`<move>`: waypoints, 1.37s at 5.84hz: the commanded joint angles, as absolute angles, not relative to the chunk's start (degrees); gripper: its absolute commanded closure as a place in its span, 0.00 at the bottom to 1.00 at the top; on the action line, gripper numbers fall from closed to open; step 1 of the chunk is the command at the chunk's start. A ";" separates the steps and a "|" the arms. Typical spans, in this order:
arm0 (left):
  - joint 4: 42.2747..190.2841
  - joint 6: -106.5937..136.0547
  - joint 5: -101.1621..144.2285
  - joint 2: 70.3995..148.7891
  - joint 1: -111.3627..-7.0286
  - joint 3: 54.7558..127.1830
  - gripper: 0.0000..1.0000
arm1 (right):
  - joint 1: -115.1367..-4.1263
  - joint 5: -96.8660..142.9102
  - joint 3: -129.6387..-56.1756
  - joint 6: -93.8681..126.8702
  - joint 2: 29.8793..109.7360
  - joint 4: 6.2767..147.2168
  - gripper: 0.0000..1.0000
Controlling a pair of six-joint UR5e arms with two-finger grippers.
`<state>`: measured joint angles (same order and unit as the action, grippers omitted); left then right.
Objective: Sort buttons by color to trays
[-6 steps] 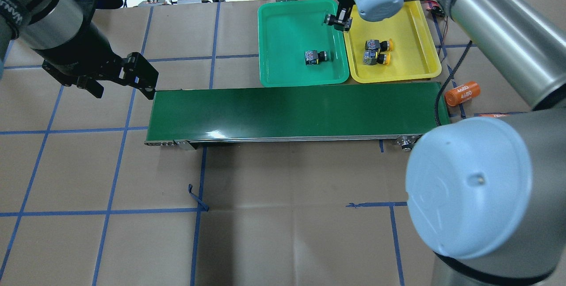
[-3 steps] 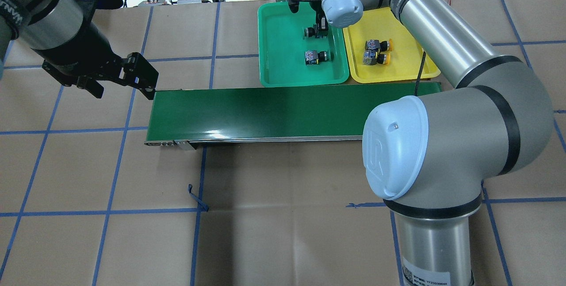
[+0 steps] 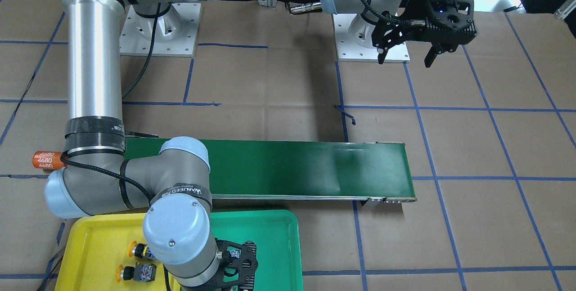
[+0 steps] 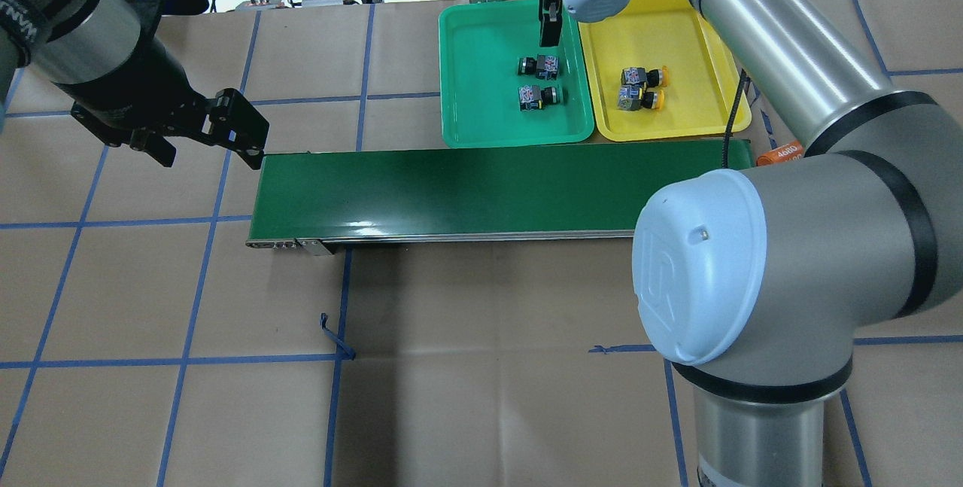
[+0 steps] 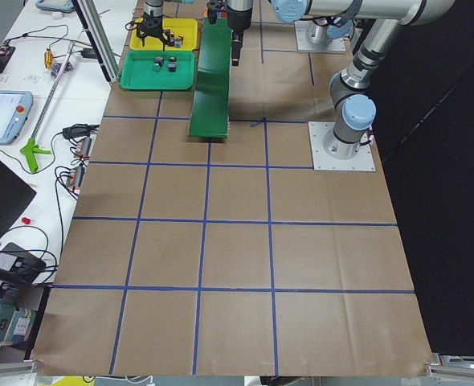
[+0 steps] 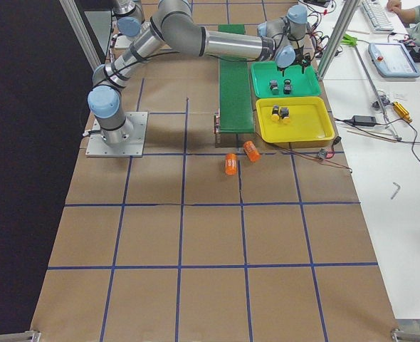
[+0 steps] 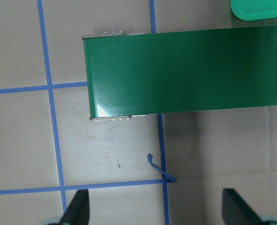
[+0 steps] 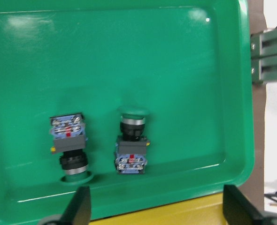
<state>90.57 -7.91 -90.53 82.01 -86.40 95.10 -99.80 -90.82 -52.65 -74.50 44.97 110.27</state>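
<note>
The green tray (image 4: 481, 35) holds two green buttons (image 4: 539, 64) (image 4: 539, 95) that lie side by side; the right wrist view shows them too (image 8: 131, 140) (image 8: 69, 147). The yellow tray (image 4: 700, 28) holds two yellow buttons (image 4: 644, 77) (image 4: 639, 100). My right gripper (image 4: 548, 41) hangs open and empty over the green tray's far right part, above the buttons, with its fingers wide apart in the wrist view (image 8: 157, 211). My left gripper (image 4: 209, 156) is open and empty by the left end of the conveyor belt (image 4: 489, 190).
An orange "4680" cylinder (image 4: 779, 152) lies by the belt's right end, partly behind my right arm; the right side view shows two of them (image 6: 231, 164) (image 6: 253, 151). Cables and a metal post stand behind the trays. Brown paper with blue tape lines covers the table.
My right gripper carried a green button from over the tray border into the green tray, let it go beside the other one, and drew back up. The left arm has not moved.
</note>
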 commanded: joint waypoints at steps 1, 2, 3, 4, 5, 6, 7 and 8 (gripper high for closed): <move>90.62 -7.91 -90.53 82.00 -86.40 95.10 0.02 | -99.23 -93.50 -53.00 -52.19 54.71 94.05 0.00; 90.62 -7.91 -90.53 82.00 -86.40 95.10 0.02 | -98.10 -93.43 -52.91 -40.29 58.50 85.08 0.00; 90.62 -8.00 -90.61 81.91 -86.40 95.10 0.02 | -95.30 -93.43 -53.00 -30.33 62.28 76.64 0.00; 90.62 -8.00 -90.62 81.91 -86.40 95.10 0.02 | -90.84 -92.56 -53.00 -21.80 65.45 69.16 0.00; 90.62 -8.00 -90.62 81.91 -86.40 95.10 0.02 | -88.53 -92.29 -53.17 -14.40 68.09 65.52 0.02; 90.62 -8.00 -90.62 81.91 -86.40 95.10 0.02 | -88.94 -91.94 -54.04 -9.37 70.29 63.56 0.06; 90.62 -8.00 -90.62 81.91 -86.40 95.10 0.02 | -89.47 -88.71 -60.32 -5.75 74.84 63.37 0.08; 90.62 -8.00 -90.62 81.91 -86.40 95.10 0.02 | -90.26 -87.99 -72.04 -3.45 81.93 68.33 0.08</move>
